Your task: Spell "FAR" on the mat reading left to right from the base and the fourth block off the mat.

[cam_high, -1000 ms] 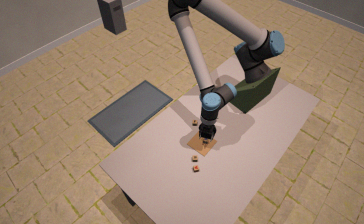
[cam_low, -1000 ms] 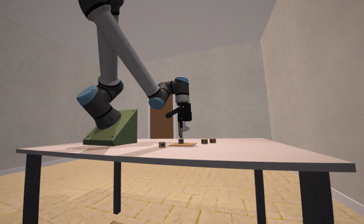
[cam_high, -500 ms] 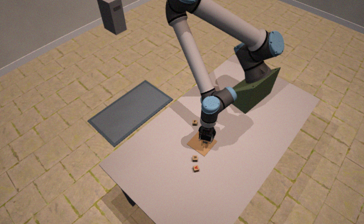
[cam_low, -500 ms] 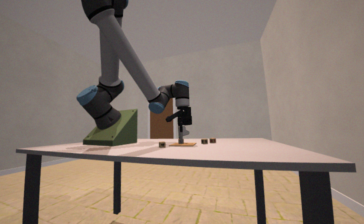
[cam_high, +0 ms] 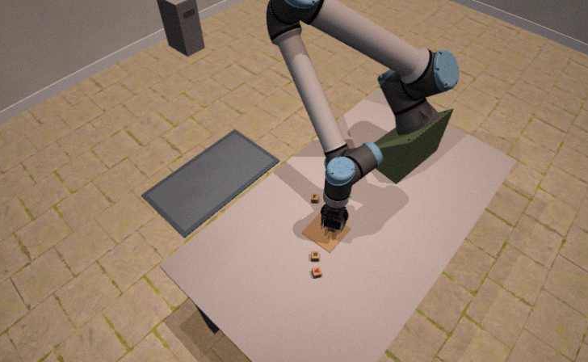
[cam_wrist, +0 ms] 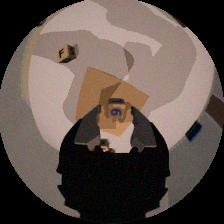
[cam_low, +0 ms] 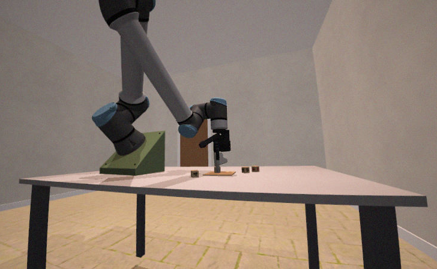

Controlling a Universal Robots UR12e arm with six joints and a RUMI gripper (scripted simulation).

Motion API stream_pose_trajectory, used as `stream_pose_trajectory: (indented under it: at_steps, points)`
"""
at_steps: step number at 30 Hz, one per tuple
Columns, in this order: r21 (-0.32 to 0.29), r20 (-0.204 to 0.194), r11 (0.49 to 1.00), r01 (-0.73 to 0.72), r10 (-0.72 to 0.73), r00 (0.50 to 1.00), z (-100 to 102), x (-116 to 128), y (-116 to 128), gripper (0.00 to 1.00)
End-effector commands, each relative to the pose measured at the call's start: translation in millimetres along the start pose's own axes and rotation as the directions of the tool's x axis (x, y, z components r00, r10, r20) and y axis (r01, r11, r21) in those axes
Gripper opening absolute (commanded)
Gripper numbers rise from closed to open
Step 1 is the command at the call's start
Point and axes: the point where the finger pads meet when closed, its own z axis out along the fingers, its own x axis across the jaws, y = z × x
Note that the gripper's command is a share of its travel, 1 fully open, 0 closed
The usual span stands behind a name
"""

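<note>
A white table (cam_high: pixel 422 251) carries a tan mat (cam_high: pixel 314 233) and four lettered wooden blocks. The gripper (cam_high: pixel 333 229) points straight down over the mat, its fingers part-open and lowered on either side of the block with a blue character (cam_wrist: pixel 116 112), which rests on the mat; the jaws bracket this block without pressing on it and hold nothing. In the wrist view the block lies directly ahead of the fingertips, centred between them. The F block (cam_high: pixel 315 197) sits on the table just off the mat's edge, on the side toward the green wedge base (cam_high: pixel 415 148). On the opposite side, off the mat, lie a dark-lettered block (cam_high: pixel 315 255) and, just beyond it, a red-lettered block (cam_high: pixel 317 271).
</note>
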Motion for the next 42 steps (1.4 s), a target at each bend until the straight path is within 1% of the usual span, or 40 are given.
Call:
stream_pose_trajectory:
  at_steps: [1,3,4,20,21,42]
  points:
    - [-0.001,0.000,1.000,0.000,0.000,1.000,-0.4,-0.1,0.3,0.40]
    - [-0.001,0.000,1.000,0.000,0.000,1.000,-0.4,-0.1,0.3,0.40]
    - [-0.001,0.000,1.000,0.000,0.000,1.000,-0.4,-0.1,0.3,0.28]
    - [-0.001,0.000,1.000,0.000,0.000,1.000,-0.4,-0.1,0.3,0.28]
    - [-0.001,0.000,1.000,0.000,0.000,1.000,-0.4,-0.1,0.3,0.09]
    - [-0.001,0.000,1.000,0.000,0.000,1.000,-0.4,-0.1,0.3,0.09]
